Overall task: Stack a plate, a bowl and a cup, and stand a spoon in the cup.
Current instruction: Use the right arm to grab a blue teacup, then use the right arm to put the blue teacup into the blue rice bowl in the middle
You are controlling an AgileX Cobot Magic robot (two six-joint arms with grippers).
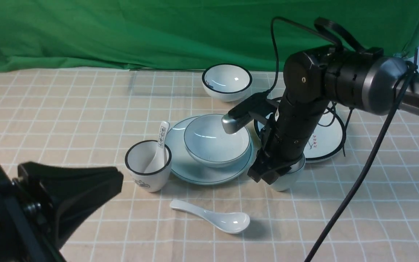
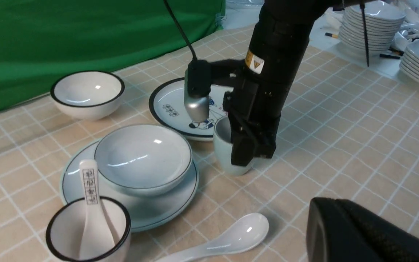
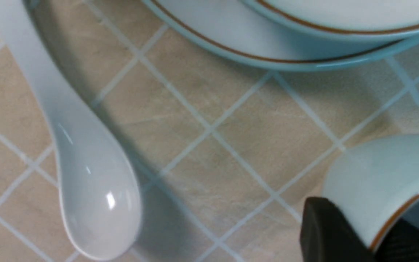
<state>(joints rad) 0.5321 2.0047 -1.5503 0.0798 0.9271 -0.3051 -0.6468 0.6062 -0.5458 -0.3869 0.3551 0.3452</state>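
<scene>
Near left: left gripper [image 1: 67,189], jaws pressed together, empty. Nearest on the checked cloth [image 1: 340,203]: the spoon [image 1: 209,217], flat, hollow up, touching nothing. Next, black-rimmed cup [image 1: 147,182], holds marked spoon [image 1: 160,143], handle leaning on its rim. Right of it, the plate [image 1: 195,171], carries the bowl [image 1: 213,154] — empty. Just right again, the cup [image 1: 285,183], upright on the cloth, wall pinched by right gripper [image 1: 273,174], one finger inside, one outside. Beyond: picture plate [image 1: 327,142], then empty black-rimmed bowl [image 1: 227,91]. Count — two spoons, two cups, two bowls, two plates.
</scene>
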